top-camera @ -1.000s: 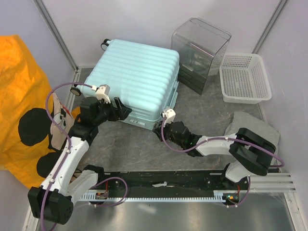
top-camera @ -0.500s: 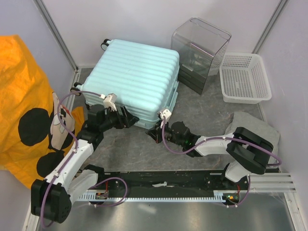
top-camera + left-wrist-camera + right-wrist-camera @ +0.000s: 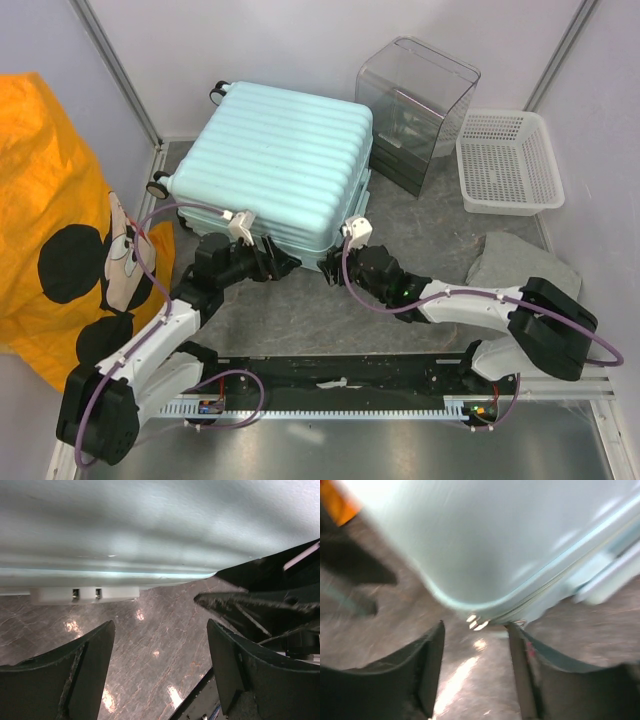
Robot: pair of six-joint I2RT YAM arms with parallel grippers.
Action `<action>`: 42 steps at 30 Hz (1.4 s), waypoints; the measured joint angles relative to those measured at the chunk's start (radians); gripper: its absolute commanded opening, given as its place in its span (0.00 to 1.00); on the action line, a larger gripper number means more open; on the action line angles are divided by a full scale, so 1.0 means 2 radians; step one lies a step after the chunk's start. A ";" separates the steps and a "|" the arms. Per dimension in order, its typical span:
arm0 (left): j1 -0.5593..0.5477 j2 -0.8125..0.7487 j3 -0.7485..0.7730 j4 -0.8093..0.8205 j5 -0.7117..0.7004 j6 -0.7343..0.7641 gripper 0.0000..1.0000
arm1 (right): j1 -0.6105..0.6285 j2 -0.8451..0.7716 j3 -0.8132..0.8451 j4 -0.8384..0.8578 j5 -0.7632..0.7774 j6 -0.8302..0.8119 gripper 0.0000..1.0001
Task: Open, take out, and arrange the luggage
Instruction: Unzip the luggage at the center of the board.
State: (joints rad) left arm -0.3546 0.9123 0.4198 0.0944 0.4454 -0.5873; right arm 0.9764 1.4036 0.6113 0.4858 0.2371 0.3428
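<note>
The luggage (image 3: pixel 285 165), a mint ribbed hard-shell suitcase, lies flat and closed on the grey marbled table. My left gripper (image 3: pixel 283 263) sits low at its near edge, open, with only bare tabletop between the fingers. In the left wrist view the luggage (image 3: pixel 150 530) fills the top, above the left gripper (image 3: pixel 159 630). My right gripper (image 3: pixel 335 268) is at the near right corner, open and holding nothing. In the right wrist view, metal zip pulls (image 3: pixel 477 622) hang at the corner of the luggage (image 3: pixel 495 540), just ahead of the right gripper (image 3: pixel 476 630).
A clear plastic box (image 3: pixel 415 110) stands behind the suitcase on the right, with a white mesh basket (image 3: pixel 508 160) beside it. A folded grey cloth (image 3: pixel 520 262) lies near the right arm. An orange spotted fabric (image 3: pixel 50 220) hangs at the left.
The right gripper, shut at the suitcase's near corner, has opened and let go. The left gripper has slid right along the near edge, staying open.
</note>
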 measured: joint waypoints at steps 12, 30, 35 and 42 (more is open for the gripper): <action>-0.027 -0.024 -0.001 0.017 -0.076 -0.021 0.88 | -0.015 0.010 0.055 -0.084 0.041 0.009 0.62; -0.027 -0.004 0.000 0.006 -0.074 -0.021 0.88 | 0.008 0.010 0.055 -0.083 0.071 0.009 0.46; -0.027 -0.004 0.000 0.006 -0.073 -0.021 0.88 | 0.018 0.009 0.051 -0.080 0.081 0.004 0.44; -0.027 -0.005 0.000 0.006 -0.066 -0.021 0.88 | 0.034 0.002 0.031 -0.078 0.082 0.004 0.44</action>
State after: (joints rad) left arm -0.4080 0.9020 0.4194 0.1066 0.3138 -0.6296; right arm 1.0439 1.4082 0.6743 0.3298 0.4019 0.3515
